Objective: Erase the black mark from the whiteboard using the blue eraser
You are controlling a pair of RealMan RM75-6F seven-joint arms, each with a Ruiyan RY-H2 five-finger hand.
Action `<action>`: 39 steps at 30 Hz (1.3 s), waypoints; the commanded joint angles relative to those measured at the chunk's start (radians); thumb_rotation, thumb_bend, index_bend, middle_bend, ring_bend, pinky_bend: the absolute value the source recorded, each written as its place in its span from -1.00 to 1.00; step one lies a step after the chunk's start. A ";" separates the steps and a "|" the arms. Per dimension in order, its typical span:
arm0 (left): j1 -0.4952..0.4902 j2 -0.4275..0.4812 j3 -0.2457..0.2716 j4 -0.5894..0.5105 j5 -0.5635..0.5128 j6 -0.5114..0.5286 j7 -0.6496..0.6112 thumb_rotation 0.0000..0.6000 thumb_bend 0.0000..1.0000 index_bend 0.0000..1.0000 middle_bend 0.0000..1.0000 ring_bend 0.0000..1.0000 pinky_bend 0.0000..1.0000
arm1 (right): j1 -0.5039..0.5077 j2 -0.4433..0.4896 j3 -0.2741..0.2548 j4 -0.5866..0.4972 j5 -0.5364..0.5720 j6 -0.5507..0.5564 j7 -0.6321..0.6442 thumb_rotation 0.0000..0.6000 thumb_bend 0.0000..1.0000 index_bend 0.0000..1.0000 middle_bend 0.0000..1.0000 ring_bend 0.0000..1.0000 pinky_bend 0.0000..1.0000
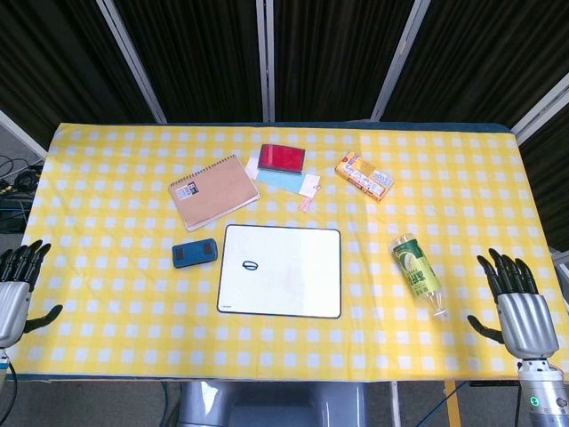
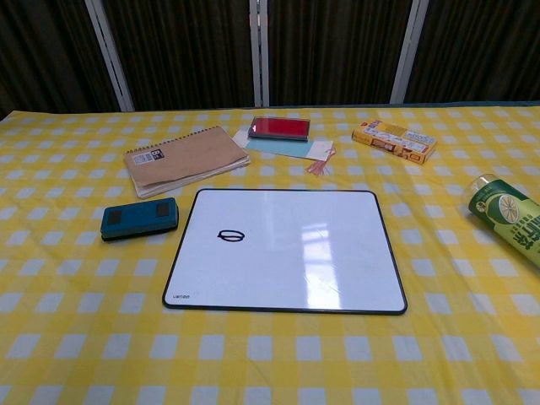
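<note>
Left hand (image 1: pixel 16 283) rests empty, fingers spread, at the table's (image 1: pixel 107 338) left edge, partly cut off. One blue eraser (image 1: pixel 195 253) lies just left of the single whiteboard (image 1: pixel 293 276), whose black mark (image 1: pixel 252 265) sits left of center. One bottle (image 1: pixel 416 269) lies further right. Right hand (image 1: pixel 518 307) is empty, fingers apart, at the right edge.

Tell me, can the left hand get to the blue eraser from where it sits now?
Probably yes. The left hand rests open at the table's near left edge, and the blue eraser lies just left of the whiteboard, with only bare checked cloth between them. The notebook sits behind the eraser, out of the path.
</note>
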 commanded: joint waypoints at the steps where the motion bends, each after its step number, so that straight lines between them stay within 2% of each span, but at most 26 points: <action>1: 0.000 0.003 0.004 0.001 0.003 0.009 -0.006 1.00 -0.58 -1.00 -1.00 -1.00 -1.00 | 0.002 -0.001 -0.001 0.005 0.004 0.006 -0.001 1.00 -0.89 -1.00 -1.00 -1.00 -1.00; 14: 0.010 -0.010 -0.004 0.027 -0.015 0.019 -0.026 1.00 -0.58 -1.00 -1.00 -1.00 -1.00 | 0.016 -0.019 -0.002 0.015 -0.005 -0.010 0.006 1.00 -0.89 -1.00 -1.00 -1.00 -1.00; 22: -0.022 -0.016 -0.033 -0.008 -0.050 -0.013 0.035 1.00 -0.58 -1.00 -1.00 -1.00 -1.00 | 0.018 -0.023 -0.008 0.016 -0.015 -0.012 0.018 1.00 -0.89 -1.00 -1.00 -1.00 -1.00; 27: -0.077 0.000 -0.073 -0.040 -0.088 -0.072 0.068 1.00 -0.56 -0.76 -1.00 -1.00 -0.93 | 0.016 -0.015 -0.017 0.007 -0.030 -0.008 0.035 1.00 -0.89 -1.00 -1.00 -1.00 -1.00; 29: -0.115 0.006 -0.091 -0.053 -0.123 -0.132 0.083 1.00 -0.56 -0.68 -1.00 -1.00 -0.91 | 0.014 -0.010 -0.019 0.003 -0.038 -0.002 0.044 1.00 -0.89 -1.00 -1.00 -1.00 -1.00; 32: -0.222 0.005 -0.136 -0.089 -0.262 -0.301 0.158 1.00 -0.55 -0.58 -1.00 -1.00 -0.89 | 0.008 0.002 -0.023 -0.008 -0.054 0.014 0.074 1.00 -0.89 -1.00 -1.00 -1.00 -1.00; 36: -0.309 -0.007 -0.161 -0.134 -0.452 -0.411 0.261 1.00 -0.55 -0.55 -1.00 -1.00 -0.89 | 0.004 0.015 -0.022 -0.014 -0.058 0.024 0.101 1.00 -0.89 -1.00 -1.00 -1.00 -1.00; 39: -0.359 -0.025 -0.166 -0.144 -0.551 -0.433 0.329 1.00 -0.55 -0.60 -1.00 -1.00 -0.89 | 0.002 0.022 -0.022 -0.017 -0.061 0.030 0.115 1.00 -0.89 -1.00 -1.00 -1.00 -1.00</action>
